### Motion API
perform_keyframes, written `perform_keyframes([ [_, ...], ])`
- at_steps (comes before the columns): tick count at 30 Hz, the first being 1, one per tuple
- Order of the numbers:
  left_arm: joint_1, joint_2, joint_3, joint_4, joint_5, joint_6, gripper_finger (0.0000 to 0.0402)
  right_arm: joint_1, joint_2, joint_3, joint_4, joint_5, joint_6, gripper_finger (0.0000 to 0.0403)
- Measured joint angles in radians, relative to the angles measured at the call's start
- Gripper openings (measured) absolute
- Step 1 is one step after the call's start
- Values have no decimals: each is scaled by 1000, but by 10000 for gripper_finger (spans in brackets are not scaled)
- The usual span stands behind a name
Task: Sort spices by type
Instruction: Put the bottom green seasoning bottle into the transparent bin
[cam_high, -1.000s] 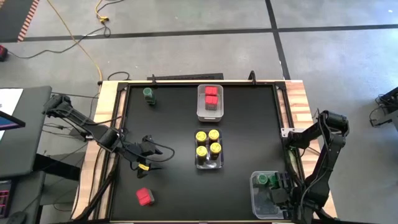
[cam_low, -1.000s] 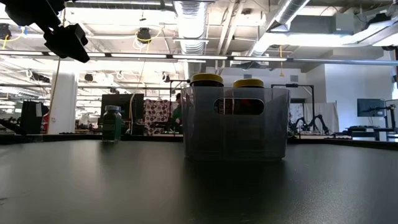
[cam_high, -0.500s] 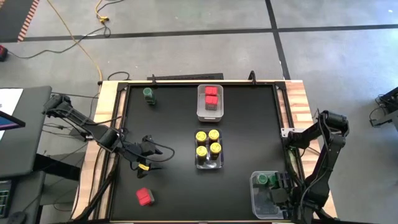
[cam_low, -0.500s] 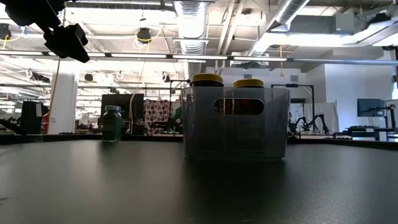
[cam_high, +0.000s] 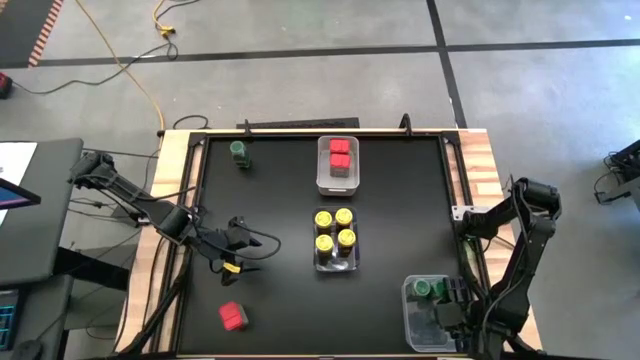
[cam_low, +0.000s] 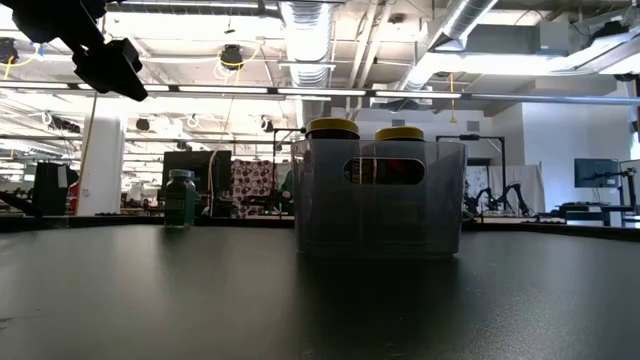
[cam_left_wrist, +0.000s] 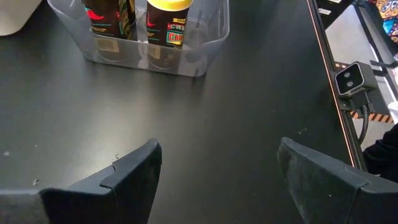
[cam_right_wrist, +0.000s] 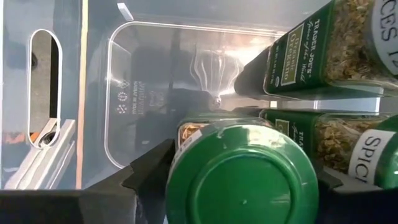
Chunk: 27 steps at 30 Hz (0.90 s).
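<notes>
Left end effector (cam_high: 243, 252) hovering open at table's left side, right end effector (cam_high: 447, 312) lowered at near right corner

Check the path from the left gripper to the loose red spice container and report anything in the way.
Nothing visible blocks it. The left gripper, jaws open and empty, hovers over bare black table; the red spice container stands alone nearer the front edge. The bin of yellow-lidded jars sits off to the side.
</notes>
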Motion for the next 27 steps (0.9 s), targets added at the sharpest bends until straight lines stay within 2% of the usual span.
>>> perform_keyframes([
  [15, 0, 0, 0, 0, -1, 0, 308, 0, 0, 1, 0, 5, 0, 270],
  [27, 0, 0, 0, 0, -1, 0, 308, -1, 0, 67, -50, 8, -33, 270],
])
